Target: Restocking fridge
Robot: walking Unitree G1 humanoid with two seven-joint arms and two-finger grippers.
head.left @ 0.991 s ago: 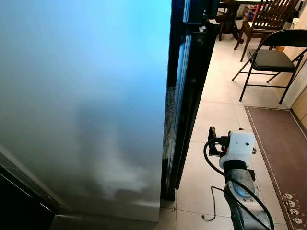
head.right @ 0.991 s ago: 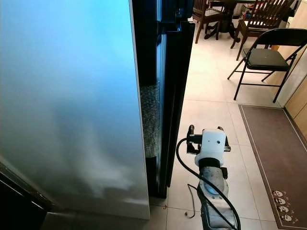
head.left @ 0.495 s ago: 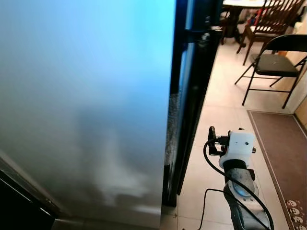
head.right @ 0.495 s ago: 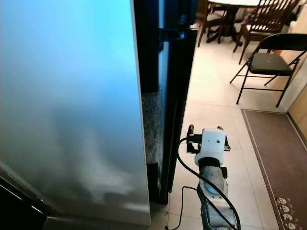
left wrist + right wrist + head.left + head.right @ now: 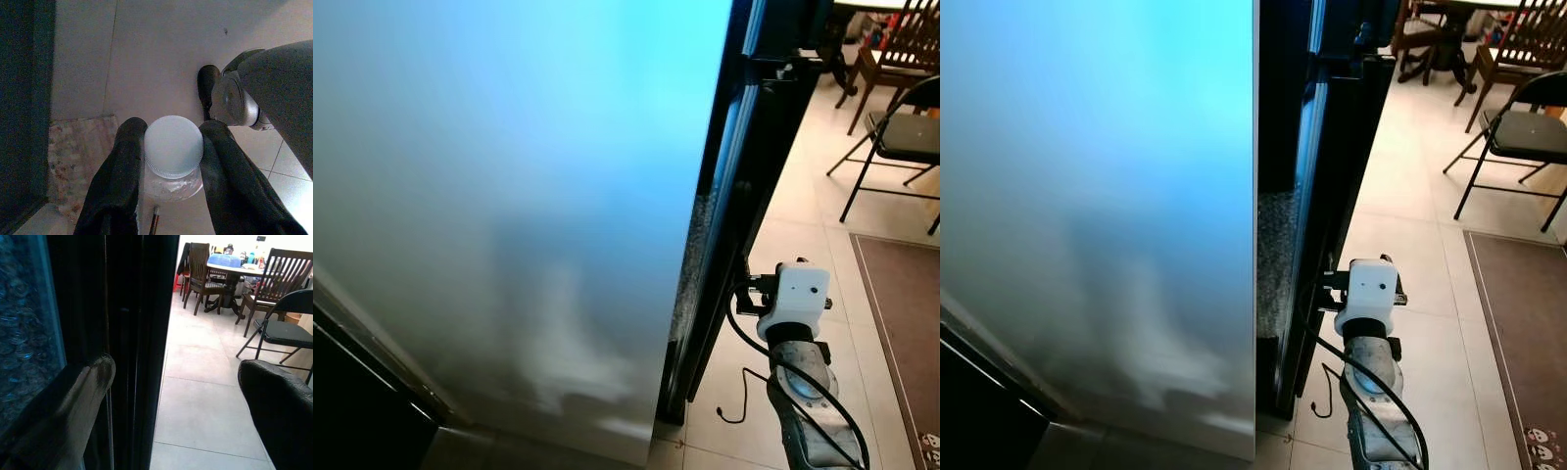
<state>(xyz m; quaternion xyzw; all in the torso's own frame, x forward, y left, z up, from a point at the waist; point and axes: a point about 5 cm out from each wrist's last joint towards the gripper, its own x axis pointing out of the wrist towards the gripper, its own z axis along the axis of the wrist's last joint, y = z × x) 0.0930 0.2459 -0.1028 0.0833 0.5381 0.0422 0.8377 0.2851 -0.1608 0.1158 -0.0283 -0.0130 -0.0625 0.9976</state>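
Note:
The fridge's pale steel side (image 5: pixel 509 196) stands close in front of me, with its black door (image 5: pixel 1332 196) edge-on to the right. My right gripper (image 5: pixel 176 382) is open, one finger (image 5: pixel 73 396) against the black door's edge, the other finger (image 5: pixel 279 401) over the floor tiles; the right wrist (image 5: pixel 800 294) hovers beside the door low down. In the left wrist view my left gripper (image 5: pixel 171 152) is shut on a clear bottle with a white cap (image 5: pixel 173 146), held above the tiled floor.
A black folding chair (image 5: pixel 1528 132) and a brown mat (image 5: pixel 1523 323) lie to the right on the tiles. Wooden chairs (image 5: pixel 279 271) and a dining table (image 5: pixel 234 269) stand further back. A cable (image 5: pixel 744 392) loops under my right arm. A marble strip (image 5: pixel 73 161) meets the floor.
The view has shifted so the fridge and door stand further right. My right gripper now sits against the black door's edge, where before there was a gap of floor.

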